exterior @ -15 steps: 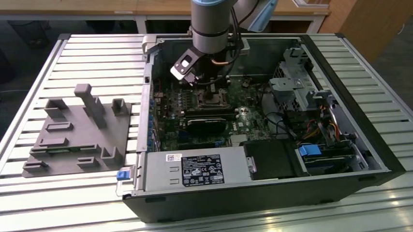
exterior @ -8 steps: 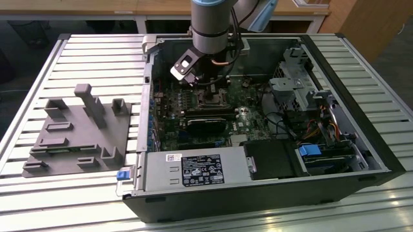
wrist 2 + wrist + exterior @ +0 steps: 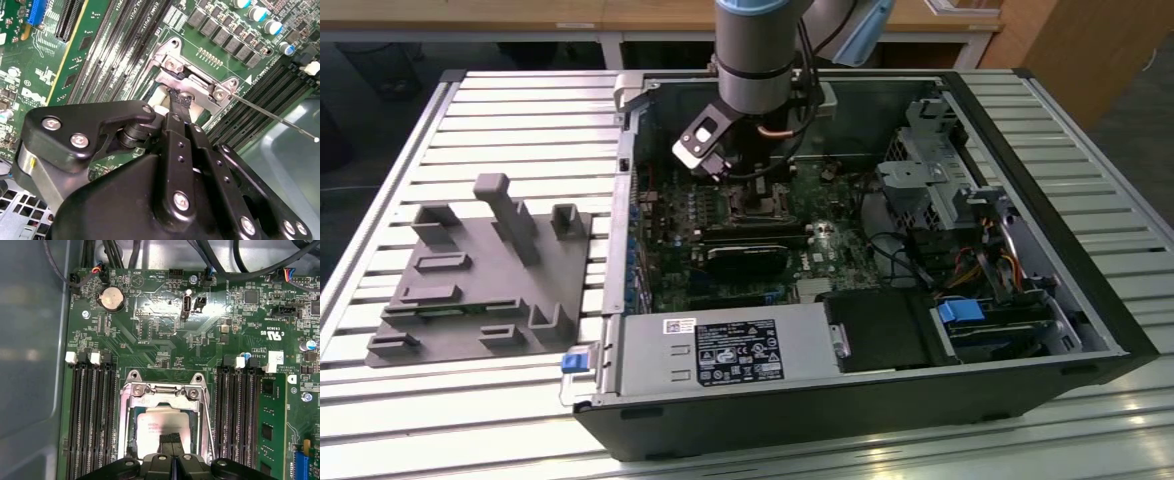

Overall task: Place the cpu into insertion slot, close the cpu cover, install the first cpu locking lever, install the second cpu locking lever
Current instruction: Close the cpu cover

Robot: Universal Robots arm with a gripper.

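Note:
In the first wrist view the silver cpu cover (image 3: 129,426) lies down over the insertion slot (image 3: 196,405). The grey cpu (image 3: 150,425) shows through its square cut-out. My gripper (image 3: 171,438) is shut, and its black fingertips sit over the cpu at the edge of the cut-out. The second wrist view shows the same gripper (image 3: 180,100) touching the cover (image 3: 197,82) near its screwed bracket. A thin locking lever (image 3: 275,116) sticks out from the socket over the memory slots. In the exterior view the arm reaches down into the case above the socket (image 3: 755,206).
Long black memory slots (image 3: 90,415) flank the socket on both sides. A black board (image 3: 744,258) sits just in front of it, near cables and drive bays (image 3: 961,240). A grey fixture (image 3: 480,270) stands on the slatted table at the exterior view's left.

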